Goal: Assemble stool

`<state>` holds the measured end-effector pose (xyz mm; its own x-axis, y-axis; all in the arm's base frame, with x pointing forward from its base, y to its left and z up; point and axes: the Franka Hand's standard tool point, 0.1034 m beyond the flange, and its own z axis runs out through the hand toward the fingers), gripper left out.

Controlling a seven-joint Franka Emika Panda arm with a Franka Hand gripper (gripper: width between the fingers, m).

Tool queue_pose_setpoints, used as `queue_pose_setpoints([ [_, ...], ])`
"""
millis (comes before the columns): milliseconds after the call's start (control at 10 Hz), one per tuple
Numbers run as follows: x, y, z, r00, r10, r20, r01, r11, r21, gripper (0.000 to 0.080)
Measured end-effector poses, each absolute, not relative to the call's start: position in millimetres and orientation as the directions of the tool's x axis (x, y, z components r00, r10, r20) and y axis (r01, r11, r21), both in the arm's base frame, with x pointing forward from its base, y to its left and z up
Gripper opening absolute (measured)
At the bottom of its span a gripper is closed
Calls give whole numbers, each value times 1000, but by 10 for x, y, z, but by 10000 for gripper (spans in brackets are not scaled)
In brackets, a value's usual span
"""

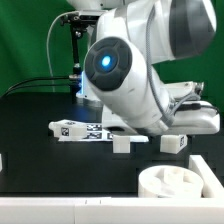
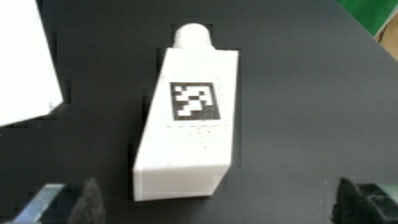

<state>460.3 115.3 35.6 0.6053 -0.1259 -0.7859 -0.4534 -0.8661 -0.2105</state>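
In the wrist view a white stool leg (image 2: 192, 120) lies flat on the black table, a square tag on its upper face and its narrow peg end pointing away from me. My gripper (image 2: 221, 205) is open wide and empty. Its dark fingertips (image 2: 71, 205) stand on either side of the leg's thick end without touching it. In the exterior view the gripper (image 1: 190, 122) hangs at the exterior view's right over a small white leg (image 1: 173, 143). A second leg (image 1: 122, 143) lies nearby. The round seat (image 1: 180, 185) sits at the front right.
The marker board (image 1: 75, 130) lies flat behind the legs at centre left. My own big white arm blocks the middle of the exterior view. A white surface (image 2: 27, 70) fills one edge of the wrist view, close beside the leg.
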Motion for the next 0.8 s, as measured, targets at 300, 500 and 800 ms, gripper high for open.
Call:
queue_pose_setpoints([
  [300, 4474, 1182, 323, 555, -154, -817, -479, -863, -162, 649],
  [500, 4443, 1192, 301, 537, -167, -827, -489, -861, -144, 649],
  [800, 4416, 1197, 279, 528, -173, -832, -495, -858, -136, 649],
])
